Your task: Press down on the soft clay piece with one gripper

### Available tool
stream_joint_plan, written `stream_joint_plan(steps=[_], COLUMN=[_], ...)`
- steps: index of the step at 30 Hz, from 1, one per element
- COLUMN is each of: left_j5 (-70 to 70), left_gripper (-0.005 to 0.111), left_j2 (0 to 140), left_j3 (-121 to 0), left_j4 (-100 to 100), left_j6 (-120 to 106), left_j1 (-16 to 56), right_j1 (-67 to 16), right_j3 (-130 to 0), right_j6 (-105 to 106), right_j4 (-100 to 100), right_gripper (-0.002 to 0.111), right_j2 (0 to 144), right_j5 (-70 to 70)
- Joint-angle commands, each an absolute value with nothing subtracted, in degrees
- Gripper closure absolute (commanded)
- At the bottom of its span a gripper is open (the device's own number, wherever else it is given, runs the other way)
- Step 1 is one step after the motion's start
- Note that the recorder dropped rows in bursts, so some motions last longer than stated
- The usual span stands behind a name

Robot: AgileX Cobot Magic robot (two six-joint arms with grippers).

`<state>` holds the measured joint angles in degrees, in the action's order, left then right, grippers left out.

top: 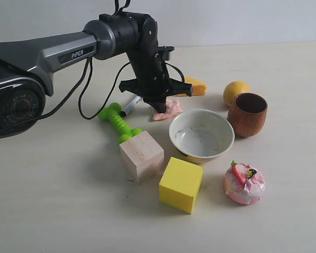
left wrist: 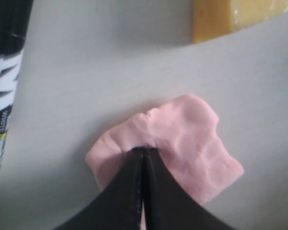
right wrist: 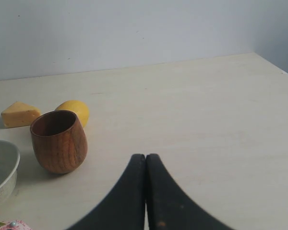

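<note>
The soft clay piece [top: 170, 109] [left wrist: 192, 143], a flat pale pink lump, lies on the table between the cheese wedge and the bowl. My left gripper [top: 159, 108] [left wrist: 143, 150] is shut, its two black jaws closed together, and their tips press down into the clay's near edge, denting it. In the right wrist view my right gripper [right wrist: 145, 156] is shut with nothing in it, hovering over bare table to the right of the wooden cup; it does not show in the exterior view.
An orange-yellow cheese wedge [top: 195, 86], a lemon [top: 235, 91] and a wooden cup [top: 247, 113] stand behind a white bowl [top: 201, 134]. A marker [top: 130, 105], a green toy [top: 117, 122], a wooden cube [top: 141, 155], a yellow cube [top: 181, 184] and a cupcake [top: 244, 182] surround them.
</note>
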<state>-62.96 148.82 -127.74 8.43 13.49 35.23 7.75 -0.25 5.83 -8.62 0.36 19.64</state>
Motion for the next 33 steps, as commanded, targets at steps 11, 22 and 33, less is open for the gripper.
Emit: stream_joint_plan(steps=[11,22,33], left_j5=[-68.04,-67.49,-64.59], left_gripper=[0.107,0.107,0.107], left_j2=[153.2,149.86,144.9], left_j3=[-125.94,-125.94,-126.05], left_j4=[7.57,5.74,3.05], left_j6=[13.58,13.48,13.75], left_j1=[35.36,35.36,35.36], right_j1=[7.61,7.61,7.61], right_j3=[0.0,0.0,0.0], right_j6=[5.93,5.93,5.93], right_j4=[-8.6,-8.6,-8.6], right_gripper=[0.108,0.108,0.108], right_j2=[0.0,0.0,0.0], right_j5=[19.25,19.25,19.25])
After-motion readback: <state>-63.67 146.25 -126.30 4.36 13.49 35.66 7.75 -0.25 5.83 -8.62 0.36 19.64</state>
